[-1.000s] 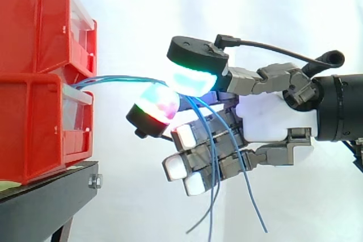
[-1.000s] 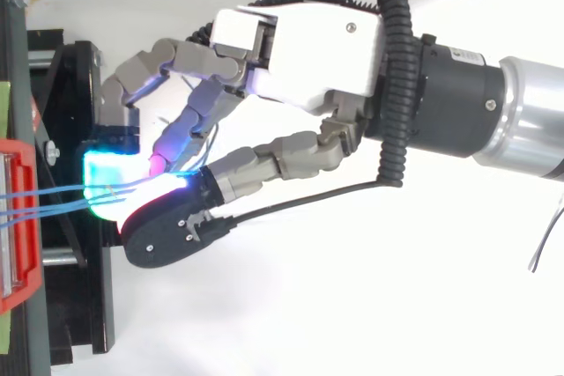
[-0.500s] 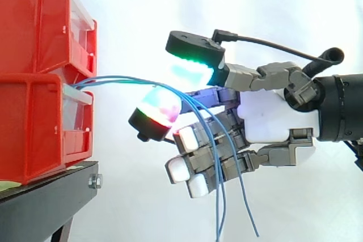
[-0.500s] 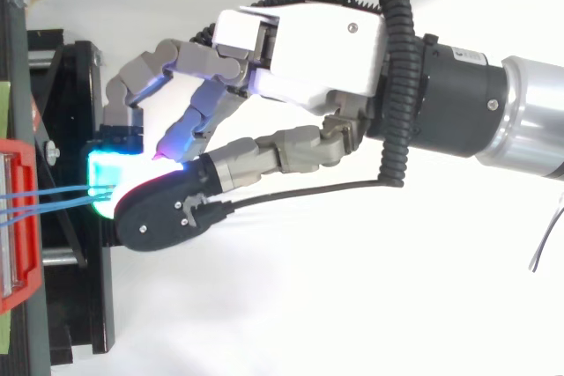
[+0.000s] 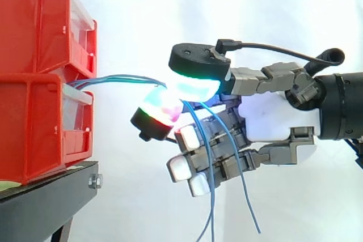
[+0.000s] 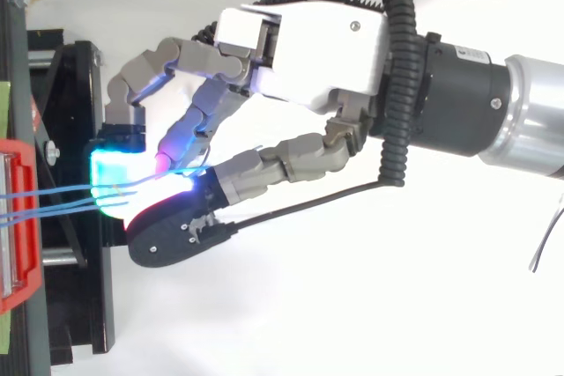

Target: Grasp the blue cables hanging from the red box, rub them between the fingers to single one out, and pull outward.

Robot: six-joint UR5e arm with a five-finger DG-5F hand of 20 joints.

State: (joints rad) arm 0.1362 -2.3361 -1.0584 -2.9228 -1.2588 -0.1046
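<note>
The blue cables (image 5: 119,78) leave the front of the lower red bin (image 5: 34,123) and run toward 3 o'clock, almost level, into the gap between two glowing fingertips (image 5: 195,86). The cyan-green pad sits at 12 o'clock of the strands and the red-green one at 6 o'clock, so the hand (image 5: 272,120) pinches them. Past the pinch the strands fall toward 6 o'clock across the curled lower fingers. One strand is cut off by the bottom edge. In the top view the cables (image 6: 53,195) enter the glow from 9 o'clock, and the glare hides the contact itself. The bins stand on a black stand (image 5: 45,202).
</note>
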